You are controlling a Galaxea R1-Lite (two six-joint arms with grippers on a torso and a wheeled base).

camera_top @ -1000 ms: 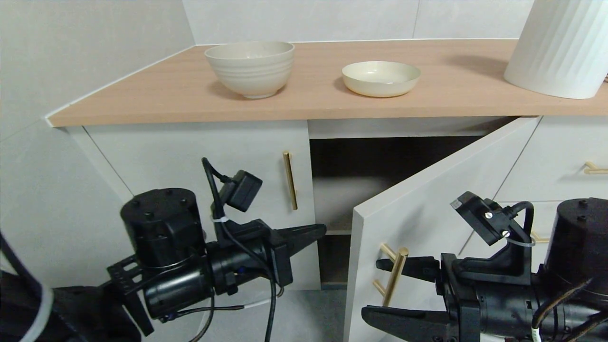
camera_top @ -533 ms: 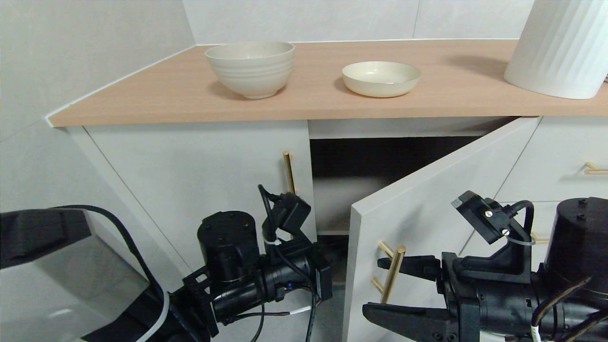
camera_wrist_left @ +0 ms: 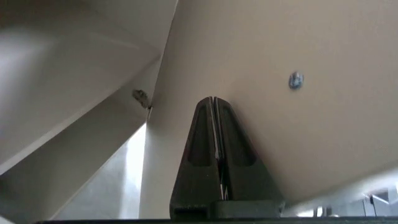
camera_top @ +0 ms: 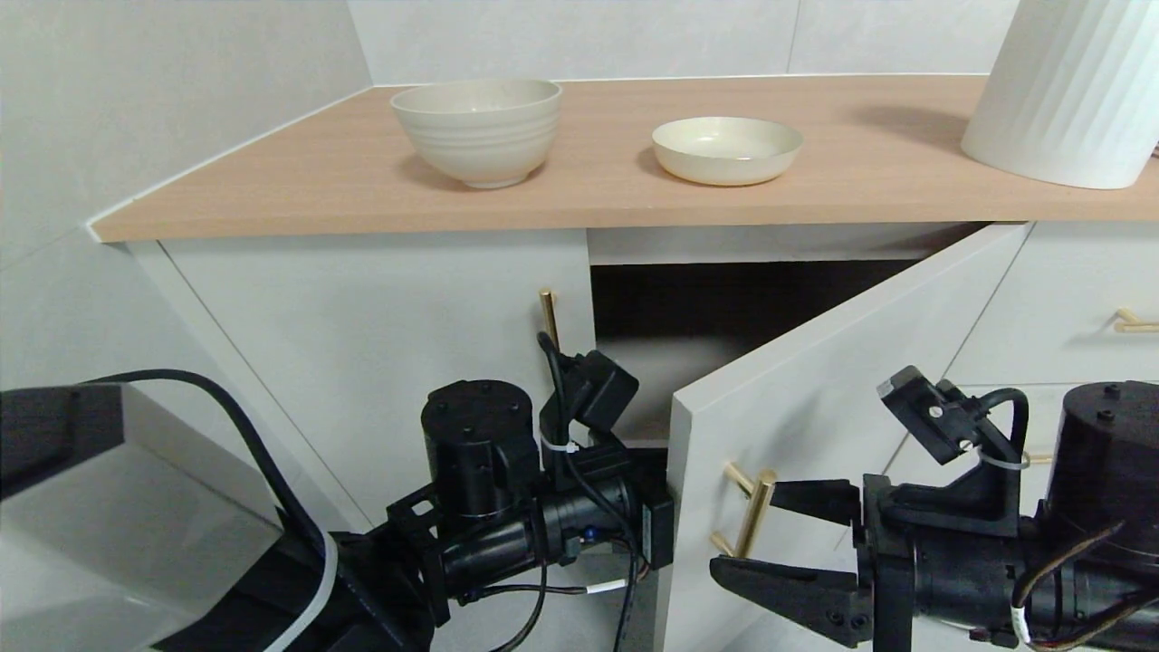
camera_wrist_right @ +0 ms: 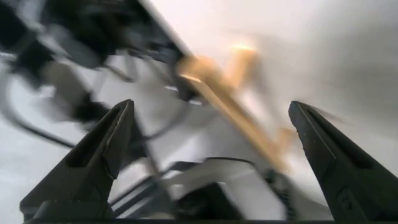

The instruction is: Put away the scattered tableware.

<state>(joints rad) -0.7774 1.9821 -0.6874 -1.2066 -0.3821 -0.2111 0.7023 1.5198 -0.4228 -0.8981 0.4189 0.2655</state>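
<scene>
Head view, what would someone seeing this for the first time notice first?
The half-open cabinet door under the wooden counter stands out. The right claw is open in front of its brass handle, and the left claw is shut behind the door's free edge. On the counter, a deep ribbed bowl sits left of a shallow dish, apart from it, both yet to be put away.
</scene>
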